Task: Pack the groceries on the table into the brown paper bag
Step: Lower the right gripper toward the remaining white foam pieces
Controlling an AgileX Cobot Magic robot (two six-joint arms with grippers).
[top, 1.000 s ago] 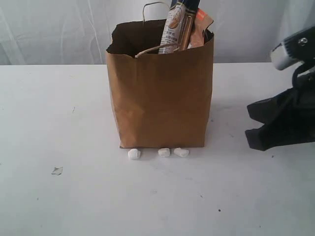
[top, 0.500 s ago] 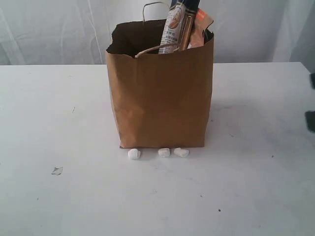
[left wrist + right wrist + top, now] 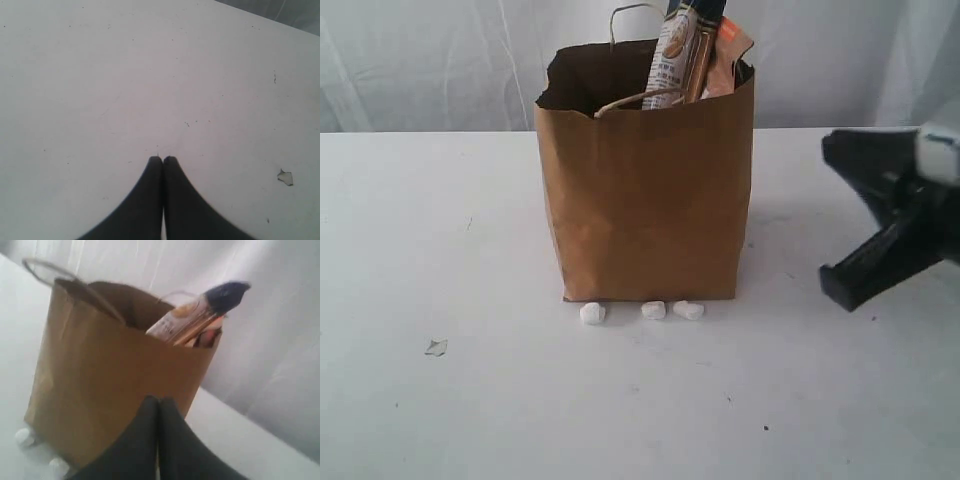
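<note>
Kraft-brown paper bag (image 3: 645,200) is pictured upright at the middle of the white surface (image 3: 420,220), with both hands shut and empty.

The long dark-blue-and-white pasta packet (image 3: 675,45) and the kraft pouch with orange label (image 3: 728,55) are seen poking out of the bag's top on its right side; whatever lies deeper is hidden by the bag's walls. The right hand (image 3: 160,400), its fingers pressed together on nothing, is held to the right of the bag, apart from it and pointed at its side. In the exterior view it is cut off by the frame's edge and its outline is hard to read. The left hand (image 3: 162,159), likewise closed and empty, is shown only by its own wrist camera, over bare surface near a small grey scrap (image 3: 285,177). Three small white lumps (image 3: 653,310) are lined up just in front of the bag's base.
</note>
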